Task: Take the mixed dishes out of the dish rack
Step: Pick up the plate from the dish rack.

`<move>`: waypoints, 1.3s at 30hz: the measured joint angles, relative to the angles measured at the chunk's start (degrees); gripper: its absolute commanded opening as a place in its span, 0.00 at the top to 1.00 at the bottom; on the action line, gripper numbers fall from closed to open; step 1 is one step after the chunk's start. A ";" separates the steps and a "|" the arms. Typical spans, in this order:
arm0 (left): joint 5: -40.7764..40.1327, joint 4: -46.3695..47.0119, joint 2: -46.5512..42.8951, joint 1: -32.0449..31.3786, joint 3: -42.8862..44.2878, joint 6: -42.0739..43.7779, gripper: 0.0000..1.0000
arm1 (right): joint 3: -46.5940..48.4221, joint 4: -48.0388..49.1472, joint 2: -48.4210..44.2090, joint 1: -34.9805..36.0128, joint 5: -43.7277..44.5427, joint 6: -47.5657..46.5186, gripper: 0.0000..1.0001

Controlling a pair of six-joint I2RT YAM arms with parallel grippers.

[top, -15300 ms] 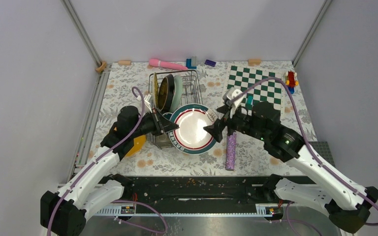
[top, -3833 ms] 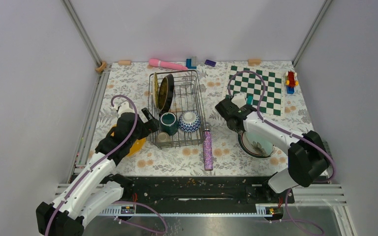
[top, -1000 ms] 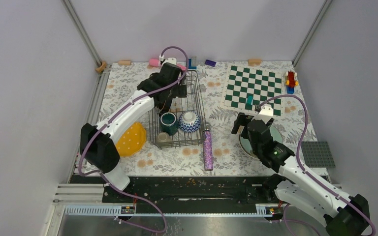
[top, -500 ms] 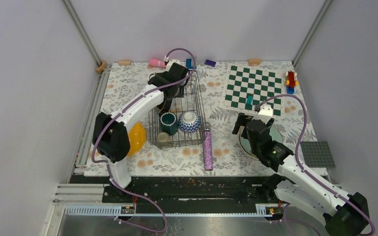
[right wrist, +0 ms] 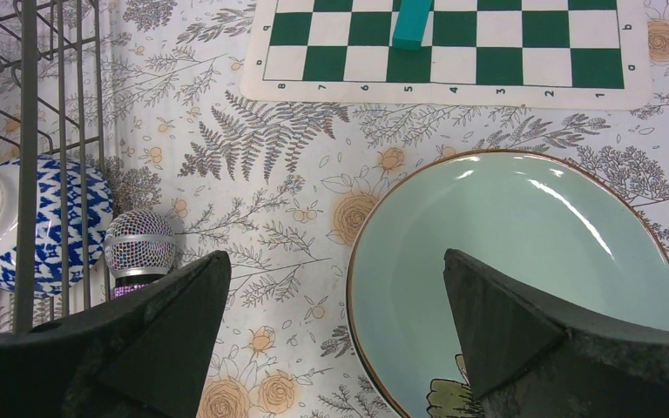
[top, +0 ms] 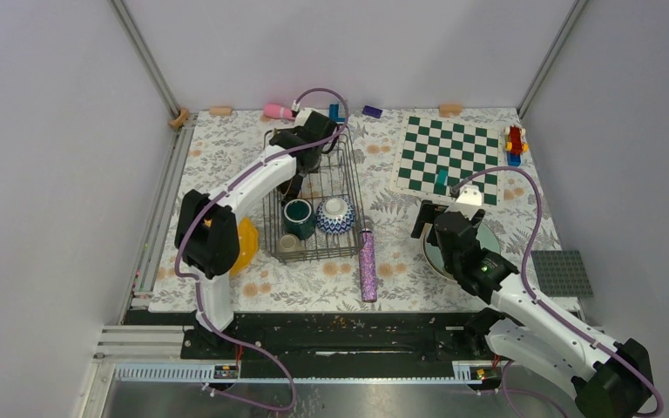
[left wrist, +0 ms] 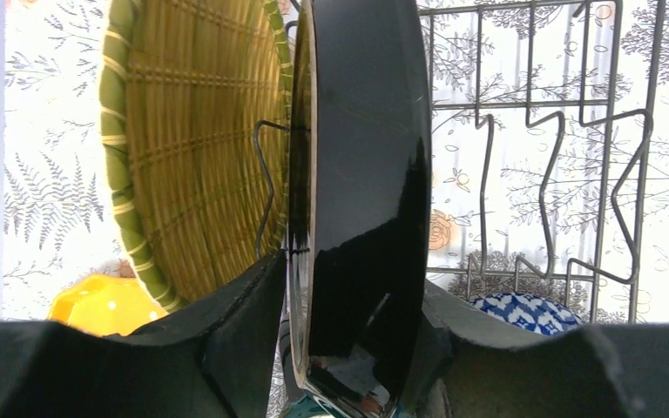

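Observation:
The dish rack [top: 349,187] is a black wire basket in the middle of the table. At its back stand a glossy dark plate [left wrist: 361,157] and a woven green-rimmed plate [left wrist: 183,148], both upright in the dividers. My left gripper [top: 300,161] [left wrist: 353,274] comes down over the dark plate, one finger on each side, still closing. A teal mug [top: 297,215], a blue patterned bowl [top: 335,214] [right wrist: 17,222] and a small cup [top: 288,243] sit at the rack's front. My right gripper [top: 425,219] [right wrist: 335,261] hangs open over the table beside a pale green plate [right wrist: 523,261], holding nothing.
A yellow plate [top: 246,246] lies left of the rack, partly under my left arm. A glittery purple cylinder [top: 368,257] lies along the rack's right side. The chessboard [top: 449,157] with a teal block [right wrist: 411,24] is at the back right. Small toys line the far edge.
My left gripper's fingers have opened wider and are now around the dark plate at the back of the rack, and that arm's elbow has swung right. The right arm has moved down and to the side.

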 measured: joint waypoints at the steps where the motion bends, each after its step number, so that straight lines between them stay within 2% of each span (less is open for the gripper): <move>1: -0.50 -0.04 0.00 0.00 0.07 0.02 0.53 | 0.00 0.00 0.02 0.00 0.02 0.00 0.00; 9: -3.28 -0.33 1.09 -0.07 2.47 0.04 0.62 | 0.00 0.00 0.28 0.00 0.11 0.00 0.00; 14: -4.33 -0.44 1.75 -0.07 3.30 0.37 0.76 | 0.00 0.00 0.92 0.00 0.70 0.00 0.01; 20: -6.88 -1.62 1.77 0.04 3.39 0.76 0.88 | 0.00 0.00 0.98 0.00 1.01 0.02 0.00; 23: -7.98 -2.25 1.77 0.11 3.45 1.42 1.00 | 0.00 0.00 0.98 0.00 1.01 0.02 0.00; 39: -8.74 -0.15 -0.22 0.02 2.99 9.31 1.00 | -0.02 0.00 0.98 0.00 1.14 0.02 0.01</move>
